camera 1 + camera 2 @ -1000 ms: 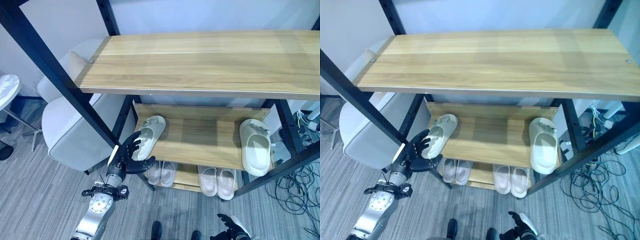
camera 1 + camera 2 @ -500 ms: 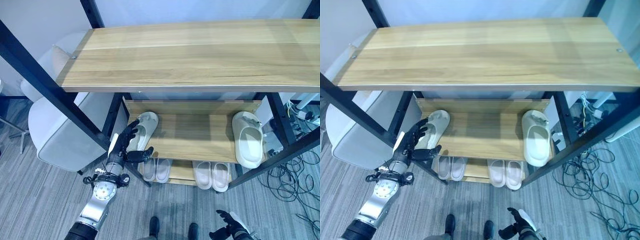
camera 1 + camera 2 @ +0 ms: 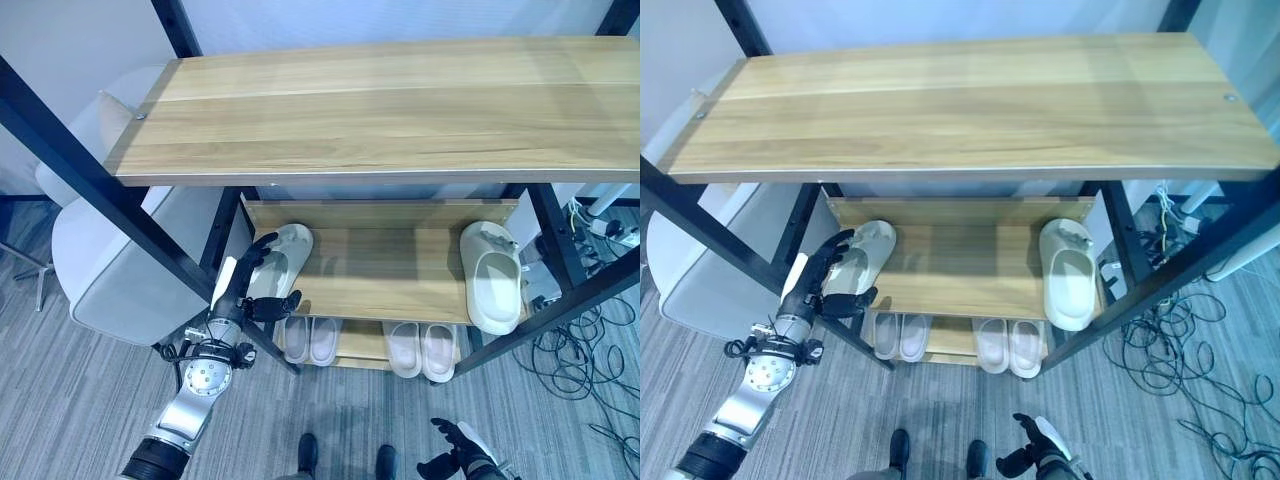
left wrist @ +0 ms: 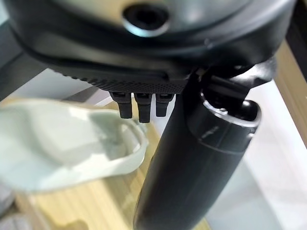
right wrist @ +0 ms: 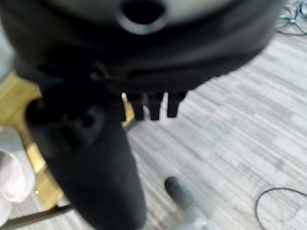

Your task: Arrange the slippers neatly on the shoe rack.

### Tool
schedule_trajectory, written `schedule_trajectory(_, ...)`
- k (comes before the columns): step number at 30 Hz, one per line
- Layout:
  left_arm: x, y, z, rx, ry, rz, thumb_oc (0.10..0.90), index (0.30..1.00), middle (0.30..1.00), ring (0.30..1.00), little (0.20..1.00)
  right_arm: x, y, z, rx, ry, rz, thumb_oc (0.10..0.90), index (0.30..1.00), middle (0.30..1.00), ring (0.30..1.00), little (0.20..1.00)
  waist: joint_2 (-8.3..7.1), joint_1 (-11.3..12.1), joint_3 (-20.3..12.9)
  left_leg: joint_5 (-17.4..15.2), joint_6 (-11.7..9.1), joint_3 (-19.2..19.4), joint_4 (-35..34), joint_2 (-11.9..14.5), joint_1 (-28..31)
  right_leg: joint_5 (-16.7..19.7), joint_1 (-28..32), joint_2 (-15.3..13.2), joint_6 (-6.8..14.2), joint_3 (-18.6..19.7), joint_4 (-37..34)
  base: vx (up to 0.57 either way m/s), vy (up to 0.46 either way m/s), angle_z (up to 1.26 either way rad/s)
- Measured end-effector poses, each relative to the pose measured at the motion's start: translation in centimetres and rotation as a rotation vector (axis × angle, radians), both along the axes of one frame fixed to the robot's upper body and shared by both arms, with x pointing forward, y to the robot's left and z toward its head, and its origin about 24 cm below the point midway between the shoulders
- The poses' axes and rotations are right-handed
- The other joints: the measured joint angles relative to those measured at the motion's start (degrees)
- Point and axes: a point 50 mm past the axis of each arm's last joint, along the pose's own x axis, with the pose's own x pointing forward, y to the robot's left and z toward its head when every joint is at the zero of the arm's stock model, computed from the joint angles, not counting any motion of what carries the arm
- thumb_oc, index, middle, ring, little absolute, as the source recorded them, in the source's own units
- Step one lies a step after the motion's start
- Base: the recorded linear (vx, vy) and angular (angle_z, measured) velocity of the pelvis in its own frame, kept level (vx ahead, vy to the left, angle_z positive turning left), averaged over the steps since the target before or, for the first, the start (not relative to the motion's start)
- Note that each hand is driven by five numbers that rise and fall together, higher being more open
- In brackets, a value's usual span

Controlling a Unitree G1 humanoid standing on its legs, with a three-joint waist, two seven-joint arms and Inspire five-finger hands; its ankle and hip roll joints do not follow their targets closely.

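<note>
On the shoe rack's middle shelf (image 3: 392,268) a pale slipper (image 3: 287,254) lies at the left end, its toe pointing in and slightly tilted. My left hand (image 3: 246,289) is at its heel and outer edge, open, fingers straight along it and thumb across its heel. The left wrist view has the same slipper (image 4: 72,143) just past my thumb (image 4: 192,163). A second pale slipper (image 3: 491,288) lies at the shelf's right end, heel over the front edge. My right hand (image 3: 456,463) hangs low over the floor, open and holding nothing.
The wide wooden top shelf (image 3: 380,110) overhangs the middle one. Two pairs of pale slippers (image 3: 308,340) (image 3: 422,350) stand on the bottom shelf. A slanting black rack post (image 3: 110,195) crosses by my left arm. A grey-white chair (image 3: 105,275) stands left; cables (image 3: 590,330) lie right.
The whole view has shifted with the camera. My left hand's fingers are still open at the left slipper's heel; the slipper lies where it was. The right hand hangs as before.
</note>
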Motion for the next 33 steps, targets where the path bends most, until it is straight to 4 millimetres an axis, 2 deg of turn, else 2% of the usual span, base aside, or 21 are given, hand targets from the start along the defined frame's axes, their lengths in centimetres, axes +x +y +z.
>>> schedule_trajectory(8, 0.7, 0.7, -0.1, 0.148, -0.019, 0.030, 0.800, 0.900, 0.900, 0.900, 0.900, 0.5, -0.2, 0.2, -0.007, -0.012, 0.005, 0.800, 0.900, 0.900, 0.900, 0.900, -0.03, -1.25, 0.01, 0.00, 0.00, 0.08, 0.00, 0.19, -0.16, 0.09, -0.25, 0.18, -0.12, 0.10, 0.01, 0.00, 0.000, 0.00)
schedule_trajectory(18, 1.8, 2.1, 1.4, 0.441, -0.087, 0.012, 0.800, 0.900, 0.900, 0.900, 0.900, 0.8, -0.4, 0.4, -0.009, -0.021, 0.016, 0.800, 0.900, 0.900, 0.900, 0.900, -0.38, -1.79, 0.22, 0.00, -0.01, 0.31, 0.00, 0.62, -0.85, 0.28, -1.05, 0.58, -0.30, 0.19, 0.02, 0.00, 0.001, 0.00)
schedule_trajectory(27, 2.3, 3.1, 2.2, 0.594, -0.116, 0.017, 0.800, 0.900, 0.900, 0.900, 0.900, 1.4, -0.3, 0.6, -0.008, -0.035, 0.023, 0.800, 0.900, 0.900, 0.900, 0.900, -0.54, -2.47, 0.32, 0.00, -0.01, 0.43, -0.01, 0.88, -1.00, 0.31, -1.27, 0.83, -0.34, 0.26, 0.02, 0.00, 0.000, 0.00)
schedule_trajectory(33, 3.5, 3.5, 2.7, 0.684, -0.122, 0.017, 0.800, 0.900, 0.900, 0.900, 0.900, 1.5, -0.2, 0.6, -0.007, -0.036, 0.037, 0.800, 0.900, 0.900, 0.900, 0.900, -0.85, -2.67, 0.42, 0.00, -0.01, 0.73, 0.00, 0.94, -1.14, 0.39, -1.52, 0.87, -0.45, 0.49, 0.02, 0.00, 0.000, 0.00)
